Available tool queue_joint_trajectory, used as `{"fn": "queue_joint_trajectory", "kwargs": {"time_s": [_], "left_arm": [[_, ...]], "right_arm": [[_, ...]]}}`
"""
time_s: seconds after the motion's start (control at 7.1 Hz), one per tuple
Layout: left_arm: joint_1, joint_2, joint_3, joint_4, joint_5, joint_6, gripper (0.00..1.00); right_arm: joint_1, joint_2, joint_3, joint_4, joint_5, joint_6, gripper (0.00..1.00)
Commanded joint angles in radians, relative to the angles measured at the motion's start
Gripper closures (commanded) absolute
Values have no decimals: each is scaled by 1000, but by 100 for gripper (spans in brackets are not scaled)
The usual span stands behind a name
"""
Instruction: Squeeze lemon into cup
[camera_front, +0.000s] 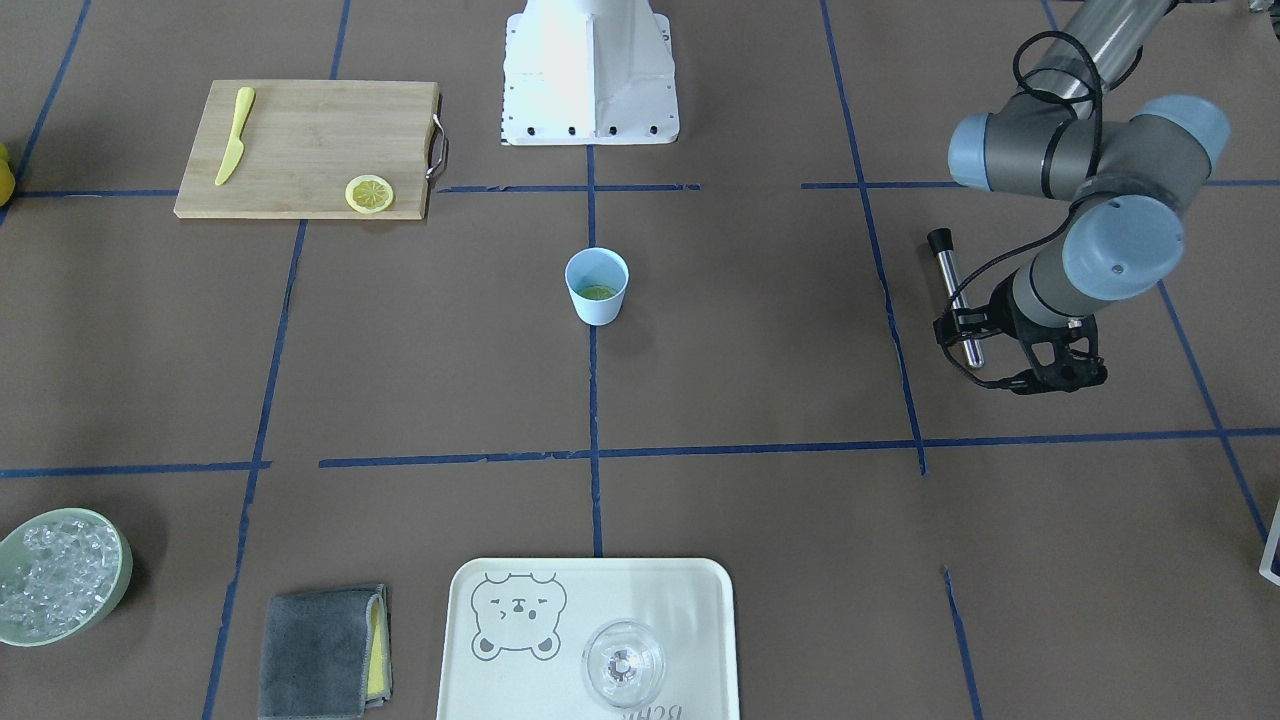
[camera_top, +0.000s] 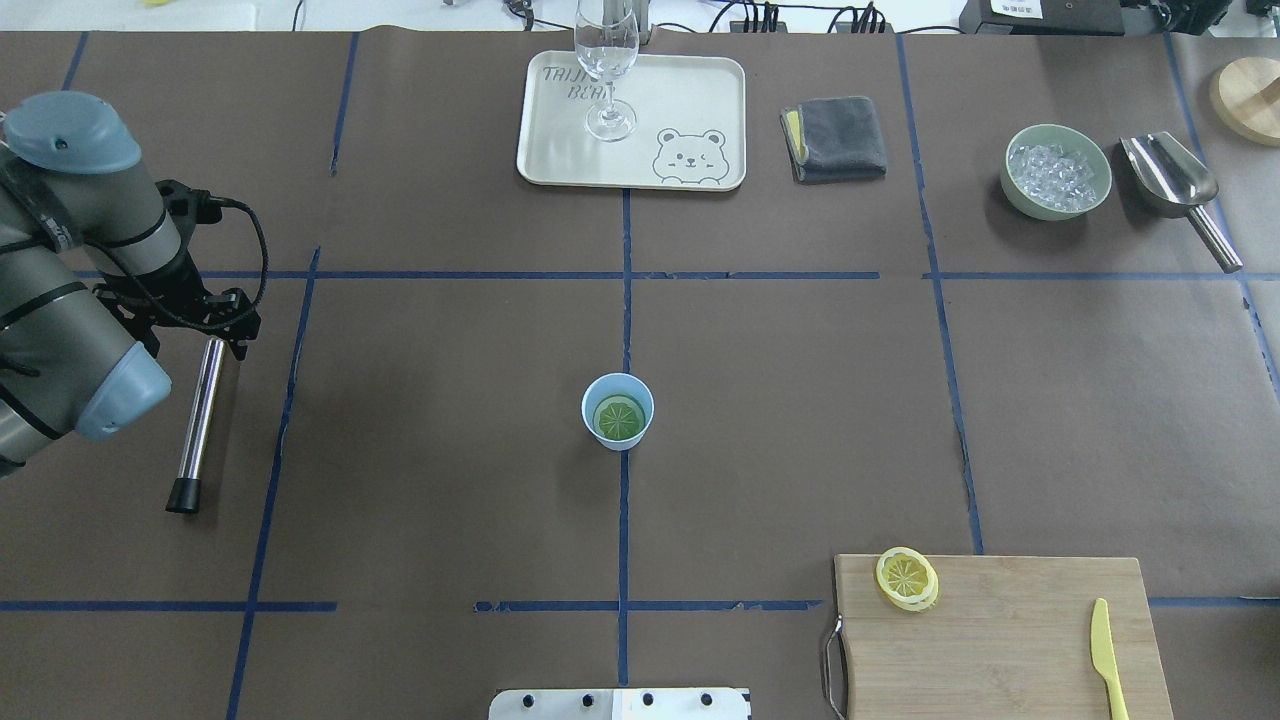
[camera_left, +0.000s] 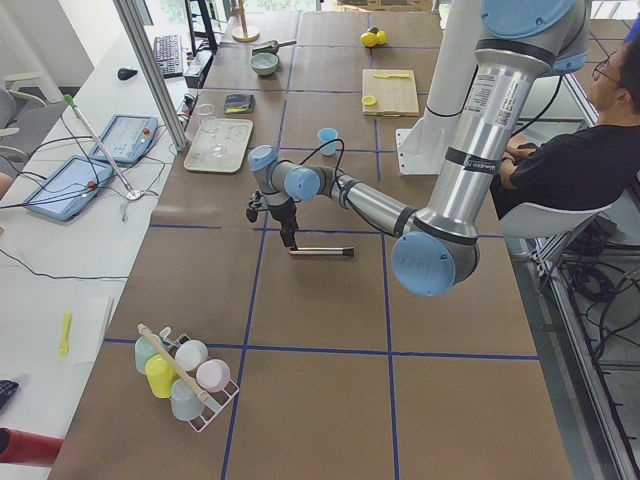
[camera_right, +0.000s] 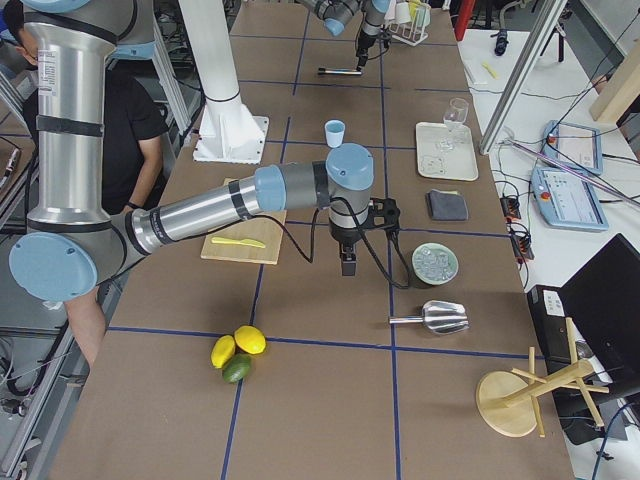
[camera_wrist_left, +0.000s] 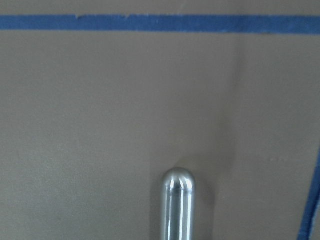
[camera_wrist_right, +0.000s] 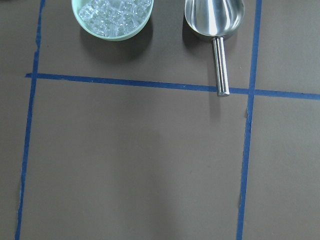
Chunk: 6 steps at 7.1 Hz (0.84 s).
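Observation:
The light-blue cup (camera_front: 600, 308) stands upright at the table's middle, also in the overhead view (camera_top: 589, 404). One lime slice (camera_top: 619, 417) lies flat inside it. A lemon slice (camera_front: 369, 193) lies on the wooden cutting board (camera_front: 300, 150). My left gripper (camera_front: 1050, 372) points down, low over the table on my left, far from the cup. It is at one end of a metal rod (camera_top: 198, 420) that lies flat; its fingers are open. My right gripper (camera_right: 347, 264) shows only in the right side view, near the ice bowl; I cannot tell its state.
A yellow plastic knife (camera_front: 234, 135) lies on the board. A tray (camera_front: 680, 600) with a clear glass (camera_front: 623, 662), a folded grey cloth (camera_front: 320, 650), a green bowl of ice (camera_front: 118, 590) and a metal scoop (camera_top: 1170, 180) line the far side.

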Motion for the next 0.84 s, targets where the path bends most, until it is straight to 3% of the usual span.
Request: {"fn": "queue_joint_trajectory", "kwargs": {"time_s": [0.0, 0.14, 0.7], "left_arm": [[-106, -26, -79, -12, -16, 15, 0], [-177, -17, -128, -15, -14, 122, 0], [-462, 154, -119, -16, -30, 643, 0]], "right_arm": [[0, 0, -16, 0, -1, 0, 0], [0, 0, -25, 0, -1, -3, 0], [23, -18, -79, -2, -6, -5, 0]]}}
